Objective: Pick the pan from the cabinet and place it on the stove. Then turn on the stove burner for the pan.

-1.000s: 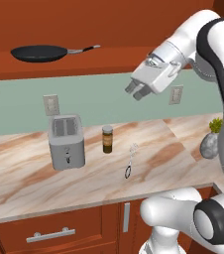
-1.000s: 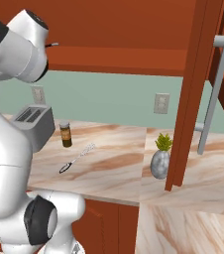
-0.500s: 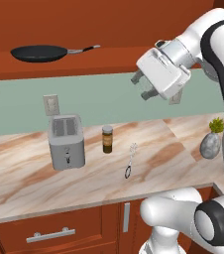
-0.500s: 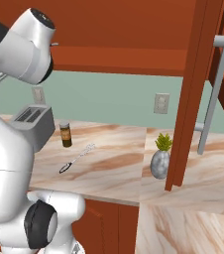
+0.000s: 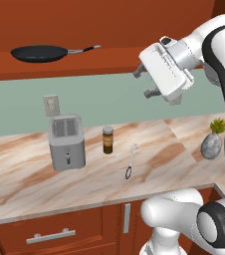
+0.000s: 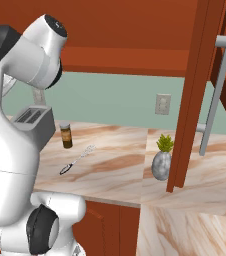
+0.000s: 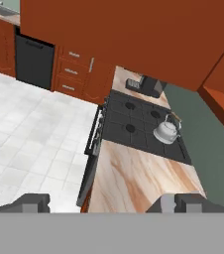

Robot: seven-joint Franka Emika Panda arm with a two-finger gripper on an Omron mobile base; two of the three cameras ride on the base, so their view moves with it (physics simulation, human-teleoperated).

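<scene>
Two dark fingers stand wide apart and hold nothing as the gripper (image 5: 143,83) points left across the kitchen, level with the bottom edge of the cabinet (image 5: 109,20). We see the white arm rise from the lower right of the left base view, bend at its dark elbow and turn the boxy hand sideways above the marble counter (image 5: 30,184). The pan (image 5: 41,53) lies well to the left on the cabinet's open shelf, its handle toward the gripper. Below stand a toaster (image 5: 66,142), a spice jar (image 5: 107,139) and a whisk (image 5: 131,161). From the hand view we look down on the stove (image 7: 141,126), where a white kettle (image 7: 166,130) sits.
</scene>
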